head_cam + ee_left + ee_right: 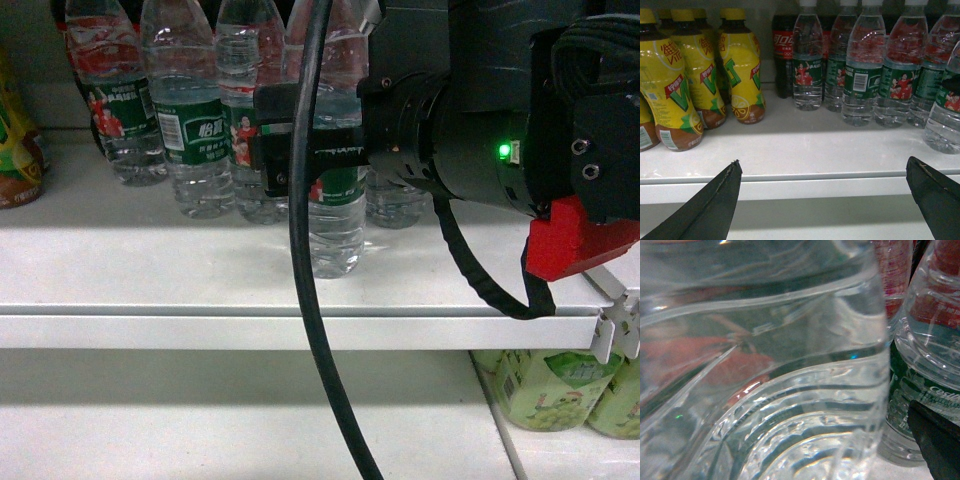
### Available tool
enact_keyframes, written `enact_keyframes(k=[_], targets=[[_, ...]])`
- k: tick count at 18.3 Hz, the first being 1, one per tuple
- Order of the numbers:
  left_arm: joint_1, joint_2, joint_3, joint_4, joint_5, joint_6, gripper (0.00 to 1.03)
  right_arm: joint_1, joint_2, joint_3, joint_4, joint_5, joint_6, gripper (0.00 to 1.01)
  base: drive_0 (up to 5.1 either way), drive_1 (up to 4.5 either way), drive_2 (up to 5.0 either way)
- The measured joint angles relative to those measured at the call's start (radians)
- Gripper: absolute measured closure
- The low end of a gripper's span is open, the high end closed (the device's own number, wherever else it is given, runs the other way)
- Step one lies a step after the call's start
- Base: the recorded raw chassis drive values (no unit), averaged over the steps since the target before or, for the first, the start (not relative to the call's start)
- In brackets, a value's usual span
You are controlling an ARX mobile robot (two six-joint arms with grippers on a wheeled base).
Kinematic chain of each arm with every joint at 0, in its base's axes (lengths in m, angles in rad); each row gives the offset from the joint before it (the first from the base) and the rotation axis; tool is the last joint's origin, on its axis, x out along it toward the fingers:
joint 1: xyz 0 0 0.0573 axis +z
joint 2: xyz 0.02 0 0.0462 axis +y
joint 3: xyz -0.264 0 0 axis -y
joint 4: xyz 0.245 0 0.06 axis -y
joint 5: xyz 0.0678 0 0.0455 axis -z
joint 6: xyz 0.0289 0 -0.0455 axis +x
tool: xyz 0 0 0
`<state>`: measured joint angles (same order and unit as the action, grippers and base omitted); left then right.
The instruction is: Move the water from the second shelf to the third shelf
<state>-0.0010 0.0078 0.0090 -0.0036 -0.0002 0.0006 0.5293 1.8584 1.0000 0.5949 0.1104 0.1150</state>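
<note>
The water [337,235] is a clear ribbed bottle with a green label, standing alone near the front of the white shelf [150,270]. My right gripper [275,140] reaches in from the right at label height and stands around this bottle. In the right wrist view the water [790,415] fills the frame, and one dark finger [935,440] shows at the lower right, apart from the bottle's side. My left gripper [823,165] is open and empty, hanging in front of the shelf edge [815,185]. It does not show in the head view.
More water bottles [195,130] stand in rows behind the front one. Yellow tea bottles [680,85] and a cola bottle [782,50] fill the shelf's left part. Pale green bottles [550,385] sit on the shelf below. A black cable [305,300] hangs across the head view.
</note>
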Motion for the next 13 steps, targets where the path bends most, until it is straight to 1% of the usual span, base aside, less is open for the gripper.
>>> enact_keyframes(k=[1,2,5,6,7,8,10,13], targets=[[0.0,0.0,0.0,0.0,0.0,0.0,0.05,0.001,0.004,0.0,0.0,0.002,0.001,0.03,0.0,0.0,0.0],[0.0,0.0,0.0,0.0,0.0,0.0,0.05,0.002,0.005,0.0,0.003,0.004,0.002,0.11,0.0,0.0,0.0],[0.0,0.0,0.0,0.0,0.0,0.0,0.05,0.01,0.005,0.0,0.01,0.003,0.009,0.41,0.0,0.0,0.0],[0.0,0.0,0.0,0.0,0.0,0.0,0.05,0.013,0.002,-0.005,0.013,0.002,0.013,0.49,0.0,0.0,0.0],[0.0,0.0,0.0,0.0,0.0,0.0,0.05,0.014,-0.01,-0.016,0.011,0.001,0.012,0.55,0.0,0.0,0.0],[0.0,0.0,0.0,0.0,0.0,0.0,0.05,0.014,-0.028,-0.035,0.009,-0.007,0.013,0.58,0.0,0.0,0.0],[0.0,0.0,0.0,0.0,0.0,0.0,0.05,0.008,-0.067,-0.077,0.004,-0.018,0.013,0.59,0.0,0.0,0.0],[0.0,0.0,0.0,0.0,0.0,0.0,0.05,-0.031,-0.167,-0.18,-0.005,-0.067,0.011,0.59,0.0,0.0,0.0]])
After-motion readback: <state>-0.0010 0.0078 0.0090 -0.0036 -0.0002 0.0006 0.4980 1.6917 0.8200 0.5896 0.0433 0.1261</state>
